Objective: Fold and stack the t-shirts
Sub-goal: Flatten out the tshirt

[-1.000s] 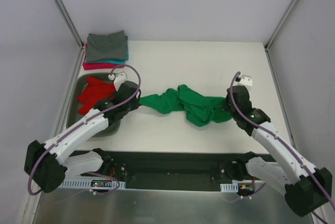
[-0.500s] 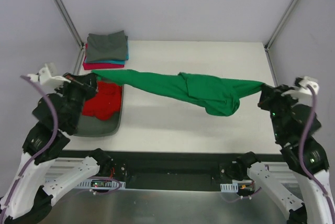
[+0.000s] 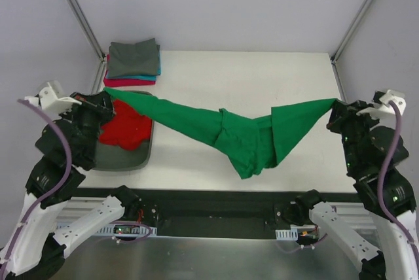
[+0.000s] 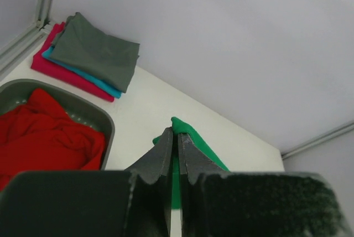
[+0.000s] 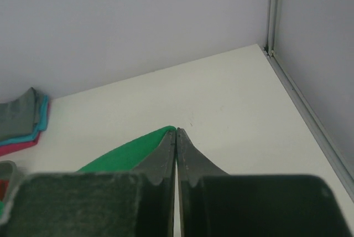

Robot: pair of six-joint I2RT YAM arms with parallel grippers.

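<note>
Green t-shirt (image 3: 229, 129) in the top view: strung left to right between both arms and sagging in the middle, with a bunched fold hanging toward the near side. Can't tell if the low point touches the table (image 3: 262, 77). Left gripper (image 3: 105, 100) is raised over the tray (image 3: 141, 156), jaws clamped on the shirt's left end. Right gripper (image 3: 337, 111) is raised at the right edge, jaws clamped on the right end. Red t-shirt (image 3: 124, 126) lies crumpled in the tray at near left. Far left corner has a folded stack: grey t-shirt (image 3: 134, 56) on top, teal t-shirt (image 3: 147, 77) under it, pink-magenta t-shirt (image 3: 121, 82) at the bottom.

Left wrist view: fingers are pressed together with green cloth pinched at the tips, running away to the right. The red t-shirt is in the tray at lower left. The stack is beyond the tray, just off its far rim, all three layers visible.

Right wrist view: fingers are closed tight and a green corner comes out at the tips, spreading left. Bare table beyond. An edge of the stack shows at far left.
</note>
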